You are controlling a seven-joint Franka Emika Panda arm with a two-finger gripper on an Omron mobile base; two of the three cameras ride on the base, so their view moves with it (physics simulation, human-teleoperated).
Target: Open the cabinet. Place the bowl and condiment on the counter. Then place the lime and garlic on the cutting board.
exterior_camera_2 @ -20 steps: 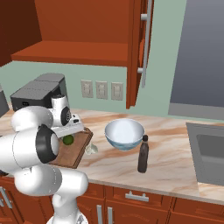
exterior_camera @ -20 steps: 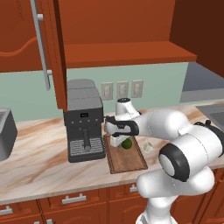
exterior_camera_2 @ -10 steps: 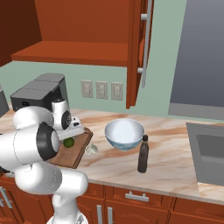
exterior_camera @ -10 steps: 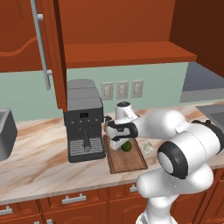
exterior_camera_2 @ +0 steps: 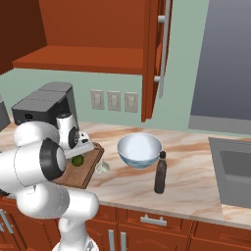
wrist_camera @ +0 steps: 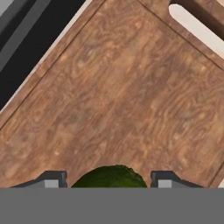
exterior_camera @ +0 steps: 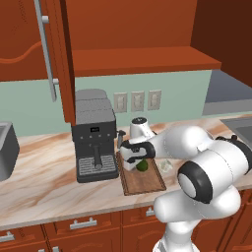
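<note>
Up on the left: the cabinet standing open. Below it, against the far wall: a black coffee machine. Just right of that: the cutting board, with the pincer low over it, set at middling width and clasping the lime between its tips. Lime at the board's surface or barely above it; cannot tell which. Further right, just off the board's right edge on the counter: the garlic. Then the bowl, and nearest the right, the condiment, upright, both already on the counter.

Step in hand, judging by this: setting the lime on the board. Next: spread the pincer to let go, lift straight up so as not to roll the lime, then swing a little right and come down over the garlic. Risk of nudging so small and round a bulb away.

Against a second ago: pincer and lime lower, closer to the wood; no change in the pincer's width; bowl, condiment and garlic unmoved.
</note>
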